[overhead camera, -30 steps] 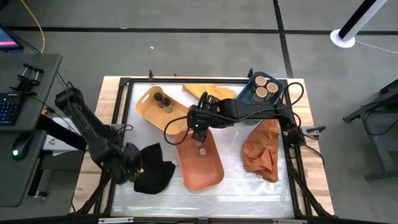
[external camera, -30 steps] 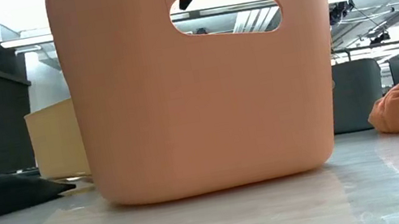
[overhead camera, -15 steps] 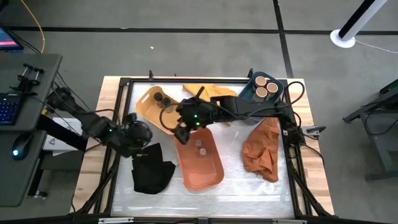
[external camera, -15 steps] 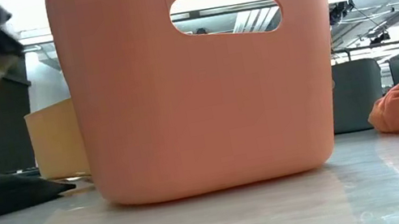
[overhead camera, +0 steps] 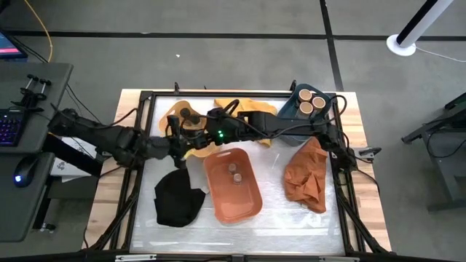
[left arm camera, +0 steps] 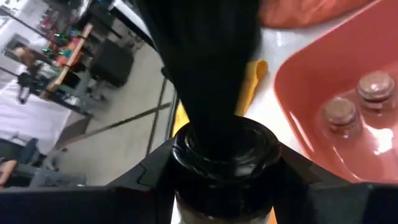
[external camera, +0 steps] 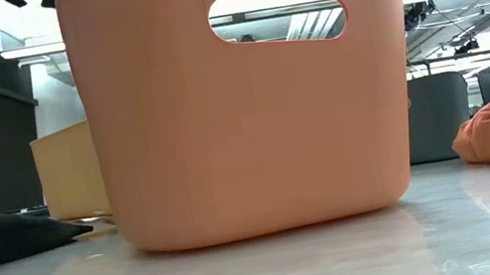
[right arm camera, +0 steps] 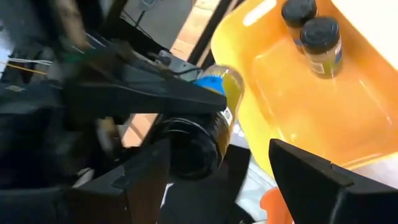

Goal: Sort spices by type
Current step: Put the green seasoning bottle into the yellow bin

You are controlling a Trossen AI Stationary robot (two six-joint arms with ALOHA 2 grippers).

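carrying a jar over to the tub of its own kind looks like the step in hand, so start with the counter (overhead camera: 138, 218): three tubs sit on it, the orange tub (overhead camera: 244, 204) near the middle, the yellow tub (overhead camera: 169, 120) toward the far left, the blue tub (overhead camera: 287, 109) at the far right corner. the orange tub holds two brown-topped jars (overhead camera: 234, 172), the blue one three wide tan-topped jars (overhead camera: 310, 100), the yellow one two dark-capped jars (right arm camera: 311, 28). the left pincer (overhead camera: 177, 140) is closed on a dark-capped jar (right arm camera: 202, 127) of yellowish spice, held on its side at the near edge of the yellow tub. the right pincer (overhead camera: 206, 132) sits just beside it with fingers (right arm camera: 323, 177) spread and nothing between them. since the held jar seems to match the dark-capped pair, it likely belongs in the yellow tub. to do it well, the left arm should hold the jar steady and let go only once the right pincer has closed on it. the right arm is there to take the jar and should close on it.
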